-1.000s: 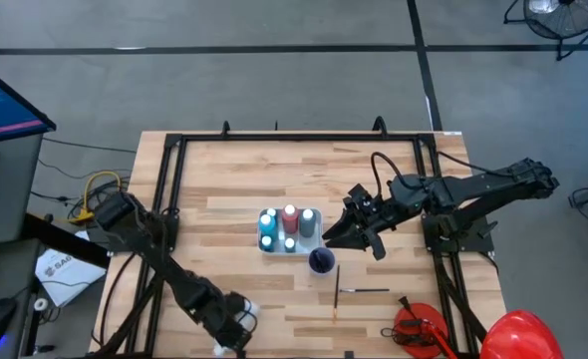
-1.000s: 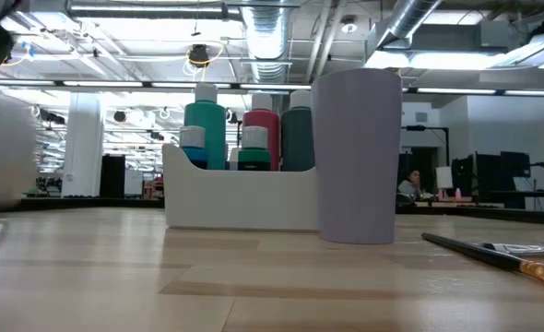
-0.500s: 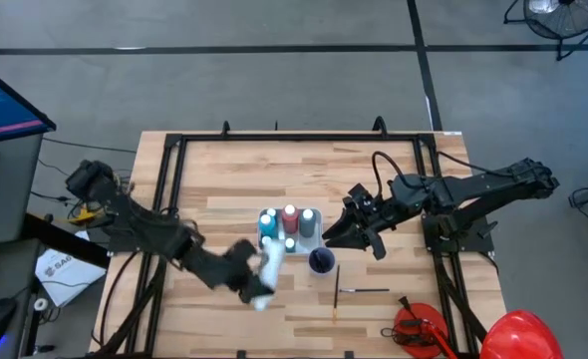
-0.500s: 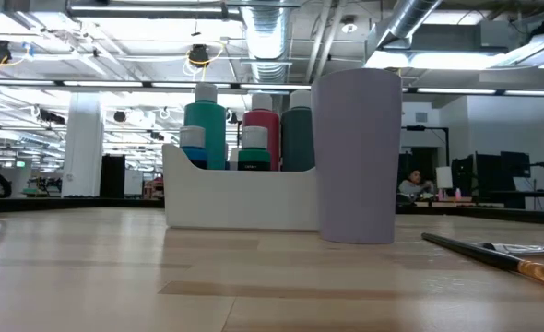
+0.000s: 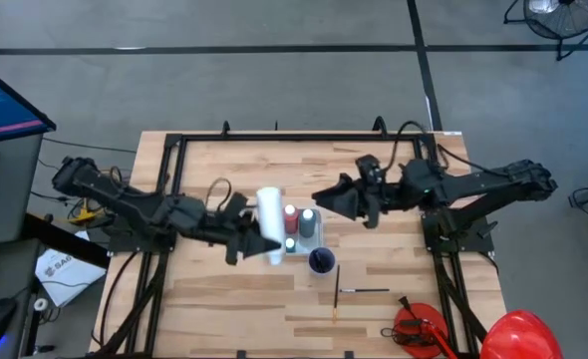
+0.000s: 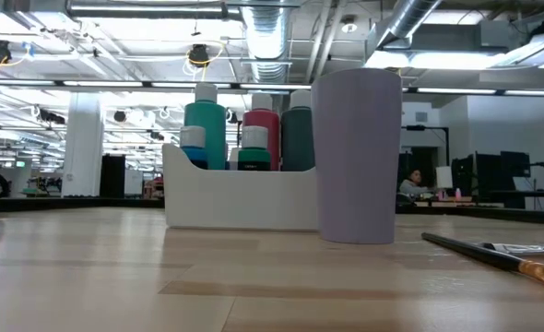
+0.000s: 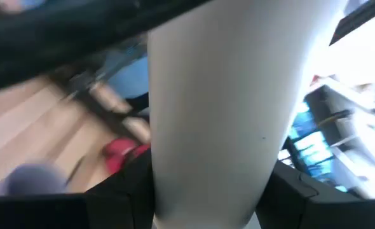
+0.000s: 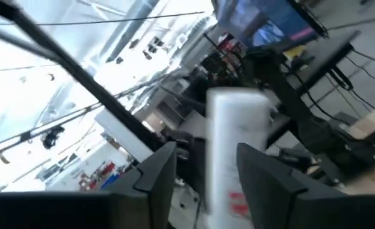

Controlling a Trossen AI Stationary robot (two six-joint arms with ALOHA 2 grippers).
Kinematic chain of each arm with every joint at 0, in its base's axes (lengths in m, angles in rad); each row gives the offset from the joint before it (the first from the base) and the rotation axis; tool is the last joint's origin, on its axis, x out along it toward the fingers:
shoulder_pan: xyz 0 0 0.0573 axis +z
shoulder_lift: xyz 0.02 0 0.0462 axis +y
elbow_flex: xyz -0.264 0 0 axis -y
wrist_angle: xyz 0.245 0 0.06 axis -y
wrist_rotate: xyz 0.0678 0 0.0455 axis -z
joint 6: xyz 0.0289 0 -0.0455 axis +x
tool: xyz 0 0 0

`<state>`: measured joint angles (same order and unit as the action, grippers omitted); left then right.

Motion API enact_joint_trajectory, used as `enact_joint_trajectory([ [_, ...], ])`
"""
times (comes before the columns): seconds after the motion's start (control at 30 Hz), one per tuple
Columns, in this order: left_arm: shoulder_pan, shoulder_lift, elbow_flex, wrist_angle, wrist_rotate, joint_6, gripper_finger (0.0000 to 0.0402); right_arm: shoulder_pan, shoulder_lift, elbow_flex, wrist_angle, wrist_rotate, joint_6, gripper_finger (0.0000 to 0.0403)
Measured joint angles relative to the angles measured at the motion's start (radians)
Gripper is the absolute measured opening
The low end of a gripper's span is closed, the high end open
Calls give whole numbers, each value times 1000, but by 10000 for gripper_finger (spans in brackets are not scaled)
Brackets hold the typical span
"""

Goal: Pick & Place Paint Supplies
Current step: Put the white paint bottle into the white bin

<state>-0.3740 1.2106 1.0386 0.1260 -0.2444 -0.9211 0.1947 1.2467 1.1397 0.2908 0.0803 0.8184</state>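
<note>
My left gripper (image 5: 255, 242) is shut on a white bottle (image 5: 269, 217), held in the air over the left end of the white caddy (image 5: 312, 215). The bottle fills the left wrist view (image 7: 225, 102). The caddy holds red, teal and dark bottles (image 6: 244, 129) standing upright. A purple cup (image 5: 321, 261) stands by the caddy's near right corner. Two thin brushes (image 5: 344, 290) lie flat on the table near the cup. My right gripper (image 5: 326, 196) is open and empty, raised beyond the caddy's far right corner. My left gripper pinches the white bottle's body (image 7: 168, 184) between its two fingers (image 7: 114, 194), one on each side. The fingers come level from the table's left and lie across the bottle. The bottle is lifted clear of the table and caddy, its length running near to far.
A red tool with a black handle (image 5: 417, 329) and a red dome (image 5: 518, 334) sit at the near right corner. A black frame (image 5: 174, 150) runs along the table's edges. Bare wood lies left of the caddy and along the far side.
My left gripper has carried the white bottle from the table's near edge up and toward the far edge and right, over the caddy; the bottle has left the low view. My right gripper has risen and drawn back from the caddy toward the far edge.
</note>
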Motion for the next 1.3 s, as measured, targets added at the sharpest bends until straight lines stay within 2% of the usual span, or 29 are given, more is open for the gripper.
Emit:
enact_joint_trajectory([
  [0.13,62,7,3,140,94,31,191,-15,60,23,62,3,65,198],
  [0.27,116,10,3,140,164,26,191,-14,163,96,68,8,99,245],
  [0.4,127,7,3,154,211,47,191,-15,250,186,65,11,87,272],
  [0.57,113,8,3,150,245,25,191,-29,313,273,65,19,25,281],
  [0.83,110,9,3,139,261,-26,191,-43,380,352,76,24,19,282],
  [1.0,111,9,2,126,276,-34,191,-35,412,380,75,-29,37,281],
  [1.3,111,8,2,124,291,-29,191,-26,395,377,68,-50,47,281],
])
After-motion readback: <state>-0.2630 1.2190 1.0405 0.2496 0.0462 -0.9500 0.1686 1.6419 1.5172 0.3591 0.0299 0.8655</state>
